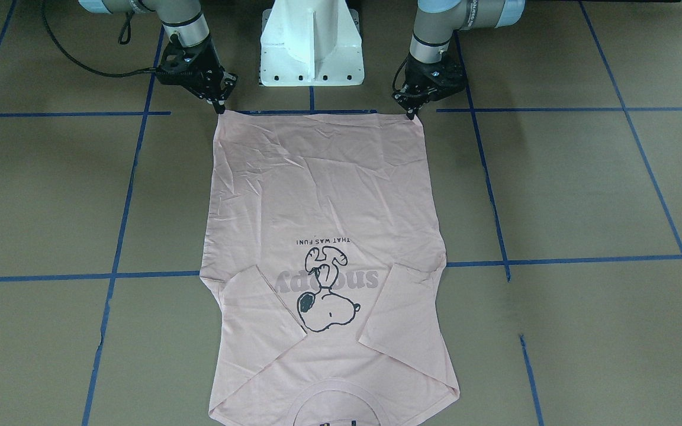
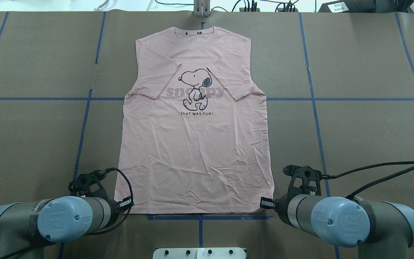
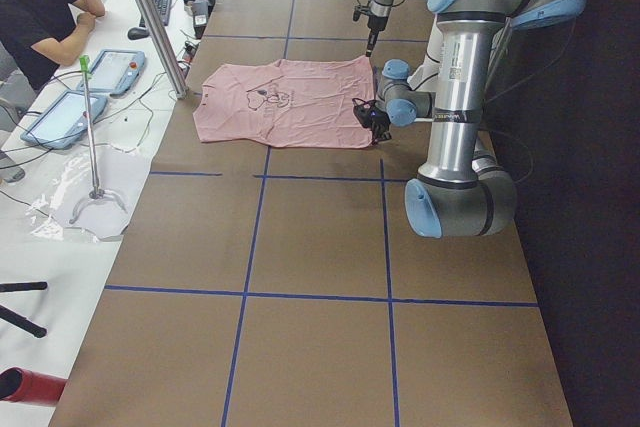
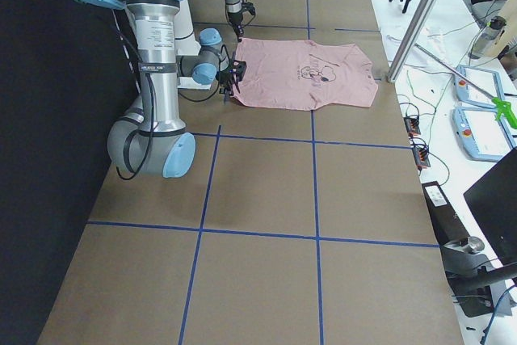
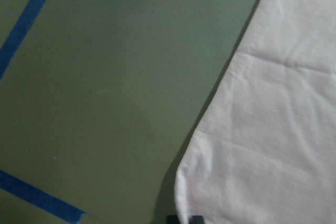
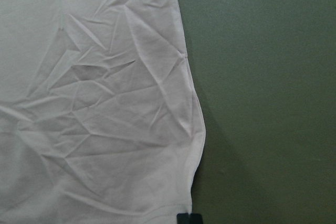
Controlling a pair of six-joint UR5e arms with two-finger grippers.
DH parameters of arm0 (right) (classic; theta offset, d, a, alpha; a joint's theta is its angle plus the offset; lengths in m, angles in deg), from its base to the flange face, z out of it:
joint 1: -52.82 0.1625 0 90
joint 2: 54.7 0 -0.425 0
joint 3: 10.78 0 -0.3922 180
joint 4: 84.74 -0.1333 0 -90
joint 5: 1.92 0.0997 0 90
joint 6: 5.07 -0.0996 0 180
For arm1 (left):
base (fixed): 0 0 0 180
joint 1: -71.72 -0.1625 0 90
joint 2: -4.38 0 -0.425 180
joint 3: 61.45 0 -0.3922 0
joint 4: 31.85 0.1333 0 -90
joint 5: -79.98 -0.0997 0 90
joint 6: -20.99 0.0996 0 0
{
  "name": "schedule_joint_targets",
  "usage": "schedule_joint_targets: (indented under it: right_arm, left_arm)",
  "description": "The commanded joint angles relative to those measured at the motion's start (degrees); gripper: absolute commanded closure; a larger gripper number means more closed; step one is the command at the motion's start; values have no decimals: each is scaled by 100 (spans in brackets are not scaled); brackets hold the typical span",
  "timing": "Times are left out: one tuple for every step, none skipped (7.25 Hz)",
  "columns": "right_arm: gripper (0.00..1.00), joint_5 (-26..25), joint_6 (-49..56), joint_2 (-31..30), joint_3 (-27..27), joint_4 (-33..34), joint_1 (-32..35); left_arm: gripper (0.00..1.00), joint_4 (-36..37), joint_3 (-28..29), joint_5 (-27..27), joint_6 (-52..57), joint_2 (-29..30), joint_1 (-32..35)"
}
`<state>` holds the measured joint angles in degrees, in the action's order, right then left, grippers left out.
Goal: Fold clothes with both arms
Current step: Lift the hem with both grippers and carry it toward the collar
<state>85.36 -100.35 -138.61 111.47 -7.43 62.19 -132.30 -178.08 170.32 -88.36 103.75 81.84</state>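
Observation:
The pale pink T-shirt (image 2: 196,154) lies flat and front up, its cartoon dog (image 2: 195,88) showing and both sleeves folded inward over the chest. The collar points away from the robot and the hem lies near the base. My left gripper (image 1: 413,113) sits at the hem corner on its side, fingertips pinched together on the cloth edge (image 5: 210,192). At the other hem corner, my right gripper (image 1: 218,108) is pinched the same way on the fabric (image 6: 178,182). This corner is lifted slightly; the left one still rests on the table.
The white pedestal base (image 1: 311,47) stands just behind the hem. Blue tape lines (image 2: 81,136) grid the brown table (image 2: 354,136). A person (image 3: 35,7) sits at the side bench with tablets (image 3: 110,72), and a metal post (image 3: 150,17) rises beyond the collar.

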Motion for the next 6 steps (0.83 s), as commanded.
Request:
schedule_joint_targets:
  right_arm:
    - [100,183,0,-98,236,4,134]
    - [100,428,0,-126,325,30,222]
    - [100,544,0,-248,474,30,240]
    - [100,580,0,-510,754,39,232]
    - [100,745,-17,-791,1148,48,57]
    - [100,773,-26,-1072,1456,48,-249]
  left_arm:
    - [100,244,-174,1,54,47,16]
    - [100,428,-663,10,81,-14,24]
    - [100,656,-973,27,81,21,16]
    - [100,989,-1263,36,81,38,-28]
    - [100,1210,-1596,54,81,38,-176]
    - [100,1578,-2157,62,81,47,-439]
